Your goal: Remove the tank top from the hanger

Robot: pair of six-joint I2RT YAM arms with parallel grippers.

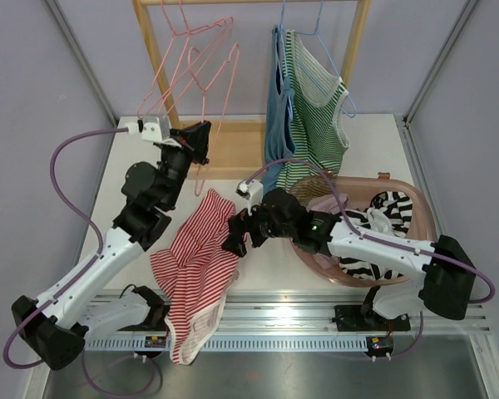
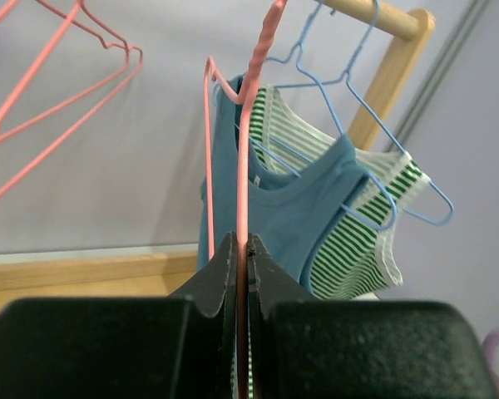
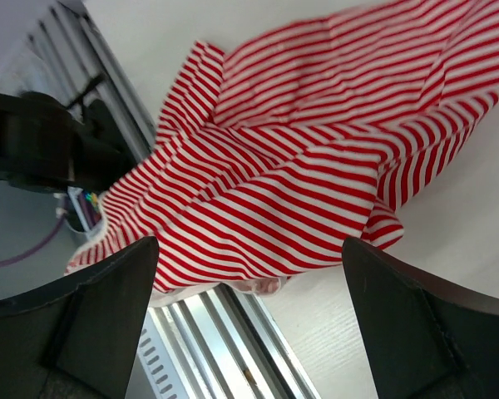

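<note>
The red-and-white striped tank top (image 1: 201, 262) lies crumpled on the table, its lower end hanging over the front rail. In the right wrist view the tank top (image 3: 316, 150) fills the space just beyond my right gripper (image 3: 249, 241), which stands wide open above it with nothing held. From above, the right gripper (image 1: 235, 234) sits at the cloth's right edge. My left gripper (image 1: 201, 135) is raised by the rack, shut on the wire of a pink hanger (image 2: 243, 166). That hanger's lower wire (image 1: 202, 173) ends just above the cloth; whether they touch I cannot tell.
A wooden rack (image 1: 353, 41) at the back carries empty pink hangers (image 1: 191, 50), a blue top (image 1: 276, 116) and a green striped top (image 1: 320, 116) on blue hangers. A pink basket (image 1: 424, 218) of clothes stands at the right. A metal rail (image 1: 316, 320) runs along the front.
</note>
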